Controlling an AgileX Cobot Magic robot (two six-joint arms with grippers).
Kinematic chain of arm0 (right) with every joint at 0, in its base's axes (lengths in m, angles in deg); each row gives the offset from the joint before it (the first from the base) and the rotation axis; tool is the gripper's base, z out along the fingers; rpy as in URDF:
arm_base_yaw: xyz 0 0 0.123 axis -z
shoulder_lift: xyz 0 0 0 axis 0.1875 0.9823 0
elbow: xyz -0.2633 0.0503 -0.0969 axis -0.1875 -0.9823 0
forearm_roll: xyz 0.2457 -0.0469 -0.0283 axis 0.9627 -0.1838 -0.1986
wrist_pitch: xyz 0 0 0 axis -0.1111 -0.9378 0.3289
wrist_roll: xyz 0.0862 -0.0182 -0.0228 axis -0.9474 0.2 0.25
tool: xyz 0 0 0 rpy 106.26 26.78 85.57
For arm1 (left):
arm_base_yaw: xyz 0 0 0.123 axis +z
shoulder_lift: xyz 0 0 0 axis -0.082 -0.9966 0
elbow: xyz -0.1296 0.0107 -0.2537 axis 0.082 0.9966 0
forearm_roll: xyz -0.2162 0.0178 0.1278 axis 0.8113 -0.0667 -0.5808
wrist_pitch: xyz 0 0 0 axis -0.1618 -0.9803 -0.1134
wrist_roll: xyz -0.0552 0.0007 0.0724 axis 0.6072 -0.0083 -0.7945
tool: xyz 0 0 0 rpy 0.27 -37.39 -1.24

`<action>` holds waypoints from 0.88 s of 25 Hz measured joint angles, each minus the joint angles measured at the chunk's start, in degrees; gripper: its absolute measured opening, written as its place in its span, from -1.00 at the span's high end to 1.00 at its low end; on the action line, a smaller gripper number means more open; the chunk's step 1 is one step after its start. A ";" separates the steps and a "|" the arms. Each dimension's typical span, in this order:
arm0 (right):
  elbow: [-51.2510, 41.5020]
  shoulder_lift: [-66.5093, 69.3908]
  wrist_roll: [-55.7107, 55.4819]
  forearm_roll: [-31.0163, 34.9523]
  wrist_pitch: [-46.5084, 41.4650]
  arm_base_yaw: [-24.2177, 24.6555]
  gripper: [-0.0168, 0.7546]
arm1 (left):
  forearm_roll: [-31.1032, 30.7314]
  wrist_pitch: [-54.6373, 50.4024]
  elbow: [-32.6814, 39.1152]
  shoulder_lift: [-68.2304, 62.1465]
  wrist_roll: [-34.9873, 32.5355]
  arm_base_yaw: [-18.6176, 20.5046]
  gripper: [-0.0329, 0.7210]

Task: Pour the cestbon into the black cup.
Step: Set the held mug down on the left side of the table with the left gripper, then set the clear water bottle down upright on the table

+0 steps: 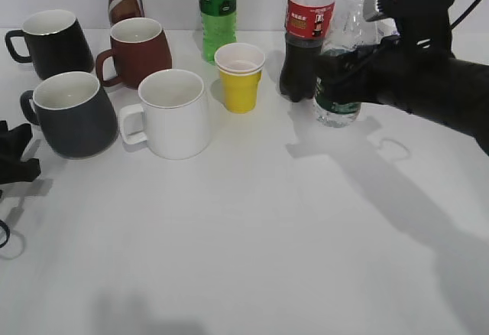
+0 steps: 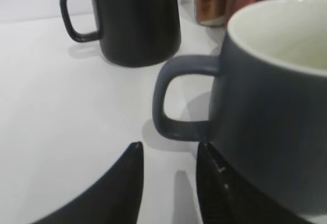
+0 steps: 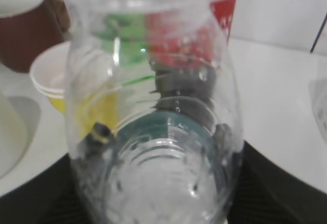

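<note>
The right gripper (image 1: 336, 71) is clamping its jaws on the cestbon (image 1: 341, 60), which is upright in the air near the counter's far right edge, just beside the cola bottle (image 1: 306, 33). The left gripper (image 2: 168, 183), jaws apart, is sitting by the black cup (image 1: 72, 113) at the left edge.

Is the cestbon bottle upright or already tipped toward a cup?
Upright: the cestbon is held vertical above the table beside the cola bottle, with the right gripper around its body.
</note>
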 joint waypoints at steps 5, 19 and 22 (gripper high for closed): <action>-0.50 4.20 0.58 1.53 3.01 0.00 -0.22 | 0.01 0.06 2.35 3.96 0.00 0.00 0.20; -3.64 0.14 6.13 1.22 9.94 -0.06 -0.78 | -1.29 -6.62 3.38 19.03 0.11 0.00 0.20; -3.64 -9.44 6.72 0.42 5.57 -0.06 -0.79 | -1.29 -23.51 1.74 31.26 0.11 -0.94 0.20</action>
